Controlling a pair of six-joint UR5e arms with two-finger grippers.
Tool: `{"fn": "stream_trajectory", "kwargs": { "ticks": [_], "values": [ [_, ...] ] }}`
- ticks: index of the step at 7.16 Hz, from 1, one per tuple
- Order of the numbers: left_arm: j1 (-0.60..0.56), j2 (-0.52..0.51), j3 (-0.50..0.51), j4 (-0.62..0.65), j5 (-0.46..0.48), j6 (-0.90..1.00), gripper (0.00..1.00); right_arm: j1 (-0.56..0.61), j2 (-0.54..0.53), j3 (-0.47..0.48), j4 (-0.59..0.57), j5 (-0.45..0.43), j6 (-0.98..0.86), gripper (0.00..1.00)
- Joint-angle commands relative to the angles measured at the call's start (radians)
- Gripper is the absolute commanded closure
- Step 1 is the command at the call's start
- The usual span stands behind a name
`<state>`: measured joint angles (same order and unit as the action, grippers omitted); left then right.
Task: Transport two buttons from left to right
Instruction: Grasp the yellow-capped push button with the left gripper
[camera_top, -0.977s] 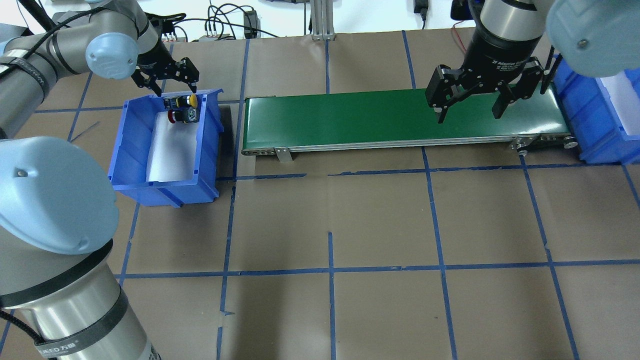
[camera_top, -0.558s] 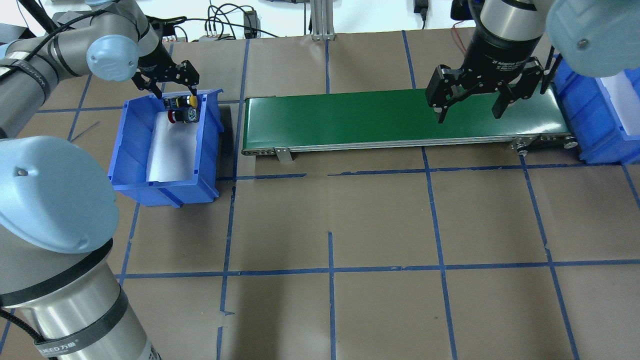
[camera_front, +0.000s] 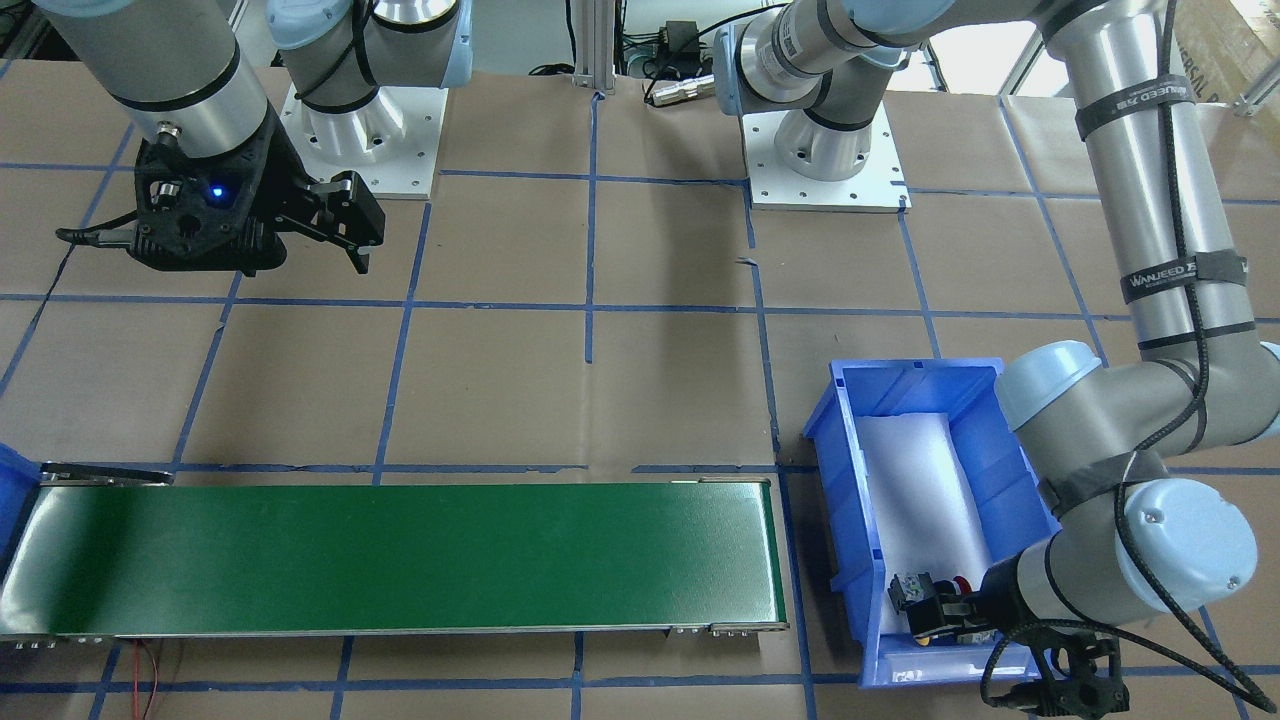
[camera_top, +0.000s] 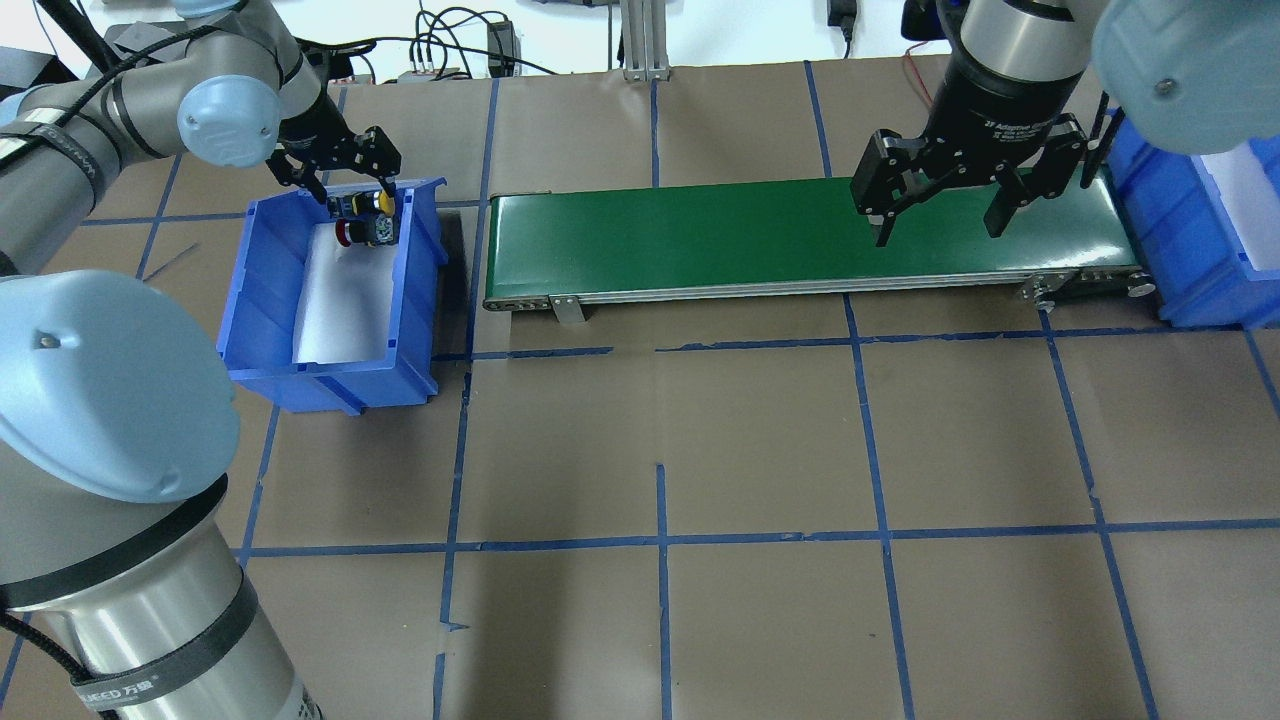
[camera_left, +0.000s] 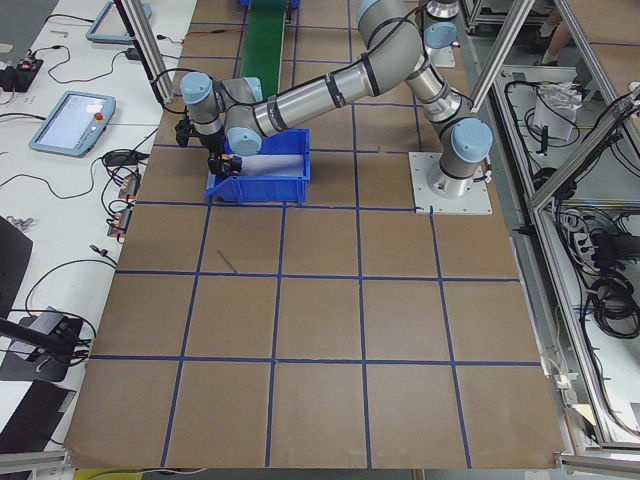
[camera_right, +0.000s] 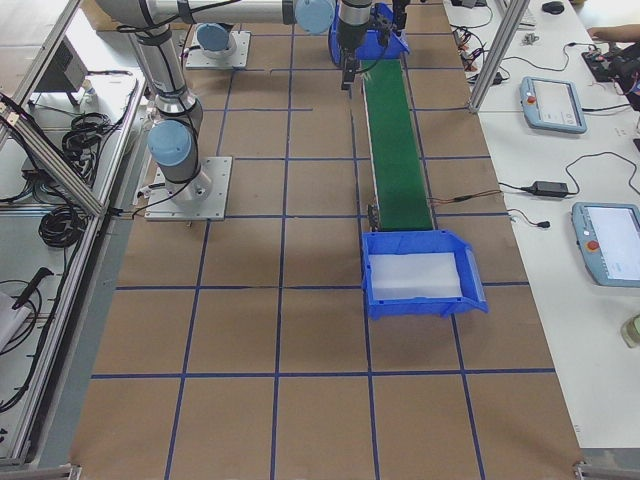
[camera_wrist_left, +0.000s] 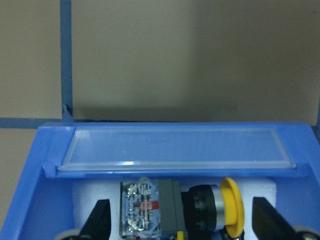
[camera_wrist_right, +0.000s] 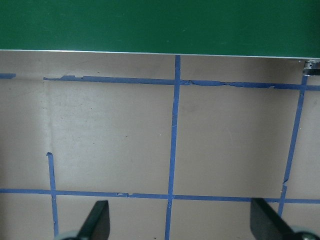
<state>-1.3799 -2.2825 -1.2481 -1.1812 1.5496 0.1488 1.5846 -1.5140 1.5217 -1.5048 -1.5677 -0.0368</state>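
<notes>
— Where did the yellow-capped button (camera_wrist_left: 180, 215) lie?
— On its side on white foam (camera_top: 340, 300), round cap out, beside the red-capped button (camera_top: 360, 233), at the blue plastic bin's (camera_top: 262, 300) end away from the robot.
— The grippers?
— Left gripper (camera_wrist_left: 185, 227) spread astride it. Right gripper (camera_top: 938, 236) spread above the tabletop beside the smooth green belt (camera_top: 680, 240).

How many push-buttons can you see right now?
2. The yellow-capped black push-button lies at the far end of the left blue plastic bin; the red-capped black push-button lies right beside it, nearer the robot. No others show.
</notes>
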Motion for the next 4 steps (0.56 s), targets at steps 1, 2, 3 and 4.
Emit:
{"fn": "stream_trajectory", "kwargs": {
  "ticks": [1,2,3,4],
  "values": [
    [-0.001,-0.009,0.001,0.002,-0.003,0.000,0.00,0.000,0.000,0.000,0.000,0.000,0.000,0.00],
    [-0.001,-0.009,0.002,0.002,0.003,0.000,0.15,0.000,0.000,0.000,0.000,0.000,0.000,0.00],
    [-0.001,-0.008,0.004,0.002,0.007,0.000,0.39,0.000,0.000,0.000,0.000,0.000,0.000,0.00],
    [-0.002,0.001,0.010,0.002,0.010,-0.002,0.43,0.000,0.000,0.000,0.000,0.000,0.000,0.00]
  ]
}}
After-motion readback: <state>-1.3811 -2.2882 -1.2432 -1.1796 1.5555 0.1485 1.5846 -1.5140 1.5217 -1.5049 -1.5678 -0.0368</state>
